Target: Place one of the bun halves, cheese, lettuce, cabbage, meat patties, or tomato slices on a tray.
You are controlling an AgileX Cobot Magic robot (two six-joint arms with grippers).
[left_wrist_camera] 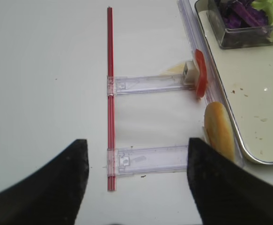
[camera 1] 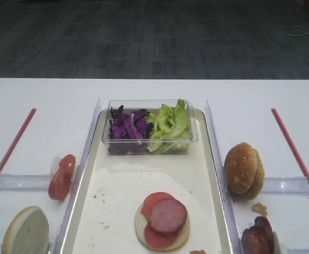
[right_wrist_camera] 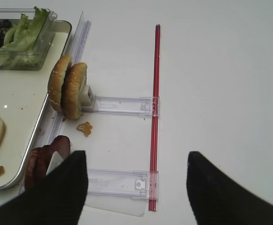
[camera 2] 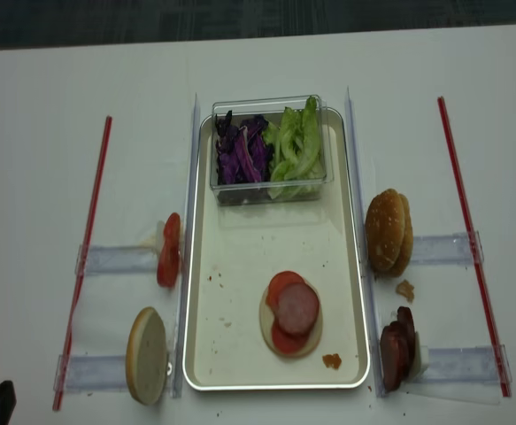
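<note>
The right gripper [right_wrist_camera: 135, 187] is hanging released above the table, its two dark fingers [right_wrist_camera: 61, 192] standing wide apart with nothing between them, over the clear holder strips beside the red rod [right_wrist_camera: 154, 112]. Just off its left finger the spare meat patties [right_wrist_camera: 45, 159] are standing on edge against the outer rim of the tray [right_wrist_camera: 31, 136]. A little further out two bun halves [right_wrist_camera: 68, 89] are leaning together upright on a small stand, a crumb [right_wrist_camera: 84, 128] lying beside them.

The left gripper [left_wrist_camera: 136, 183] is likewise hovering with its fingers spread and empty, near another red rod [left_wrist_camera: 110, 93]. Next to it a bun half [left_wrist_camera: 219, 131] is standing on edge just outside the tray, and beyond that the tomato slices [left_wrist_camera: 200, 72] are propped upright on their holder.

On the tray itself, toward its near end, a bun half [camera 2: 290, 319] is lying cut face up, carrying tomato slices [camera 2: 280, 288] and one meat patty [camera 2: 298, 307] on top. At the far end a clear plastic box [camera 2: 266, 190] is sitting on the tray, the cabbage [camera 2: 240, 150] filling its left side and the lettuce [camera 2: 295, 146] its right. A small scrap [camera 2: 332, 360] is lying near the tray's near right corner.
</note>
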